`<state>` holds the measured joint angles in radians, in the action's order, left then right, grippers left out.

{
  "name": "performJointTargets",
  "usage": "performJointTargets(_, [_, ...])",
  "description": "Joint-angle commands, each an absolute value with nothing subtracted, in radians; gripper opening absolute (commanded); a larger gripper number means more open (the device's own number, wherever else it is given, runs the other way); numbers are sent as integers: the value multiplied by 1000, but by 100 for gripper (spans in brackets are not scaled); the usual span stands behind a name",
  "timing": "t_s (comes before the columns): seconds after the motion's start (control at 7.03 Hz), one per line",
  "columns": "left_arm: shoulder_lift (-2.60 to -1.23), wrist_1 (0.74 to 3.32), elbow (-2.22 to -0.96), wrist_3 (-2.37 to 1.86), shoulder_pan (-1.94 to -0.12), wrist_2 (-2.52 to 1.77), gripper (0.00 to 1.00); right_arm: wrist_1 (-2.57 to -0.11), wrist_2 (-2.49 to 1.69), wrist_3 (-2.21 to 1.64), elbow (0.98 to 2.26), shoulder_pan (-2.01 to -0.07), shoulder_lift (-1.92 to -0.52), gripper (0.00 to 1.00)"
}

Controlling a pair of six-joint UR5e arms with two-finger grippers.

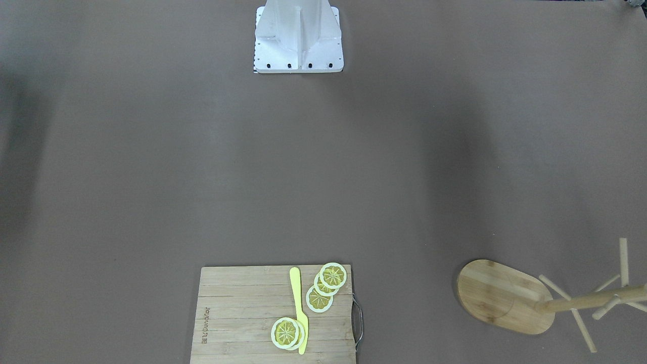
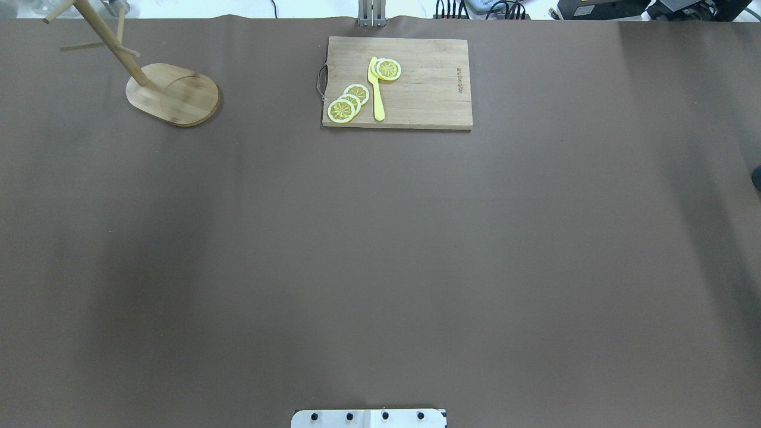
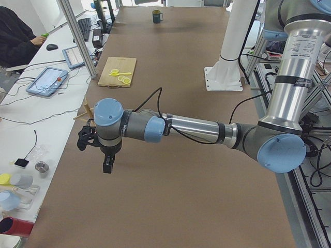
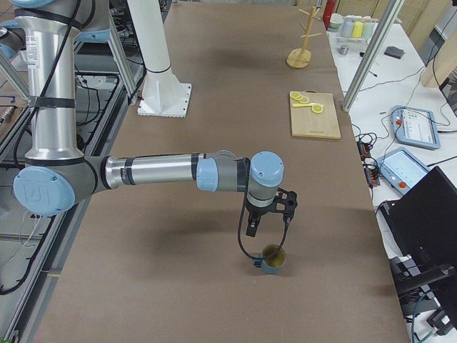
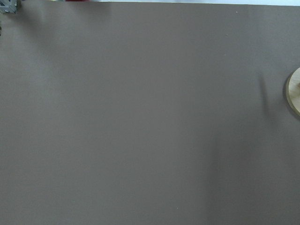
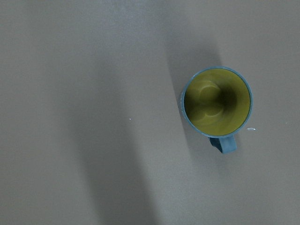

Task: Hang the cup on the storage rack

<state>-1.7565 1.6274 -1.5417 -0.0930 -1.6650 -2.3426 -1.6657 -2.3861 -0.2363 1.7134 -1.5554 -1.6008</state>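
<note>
The cup (image 6: 218,101), dark teal with a yellow-olive inside, stands upright on the brown table; in the right wrist view its handle (image 6: 224,144) points to the bottom of the picture. It also shows in the exterior right view (image 4: 273,261) and far off in the exterior left view (image 3: 156,16). My right gripper (image 4: 270,214) hangs just above and beside it; I cannot tell if it is open. The wooden storage rack (image 2: 172,92) stands at the table's far left corner, with no cup on its pegs (image 1: 500,296). My left gripper (image 3: 95,152) hovers near the rack; I cannot tell its state.
A slatted cutting board (image 2: 410,83) with lemon slices (image 2: 342,110) and a yellow knife (image 2: 376,89) lies at the far middle edge. The robot's white base (image 1: 298,40) stands at the near edge. Tablets, cables and an operator are beside the table (image 3: 49,80).
</note>
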Motion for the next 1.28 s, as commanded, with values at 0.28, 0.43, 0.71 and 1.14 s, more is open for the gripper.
performJointTargets(0.28, [-1756,1626,-1534,-91,-1608,-2272,98,-1666,-2390,-238,1713,-1555,-1600,100])
performJointTargets(0.43, [-1756,1626,-1534,-87,-1583,-2238,98,-1666,-2390,-238,1713,-1555,-1600,100])
performJointTargets(0.71, [-1723,1631,-1523,-90,-1582,-2241,98,-1667,-2391,-238,1717,-1555,-1598,100])
performJointTargets(1.14, [-1654,1764,-1514,-150,-1583,-2250,98,-1672,-2391,-241,1718,-1555,-1591,100])
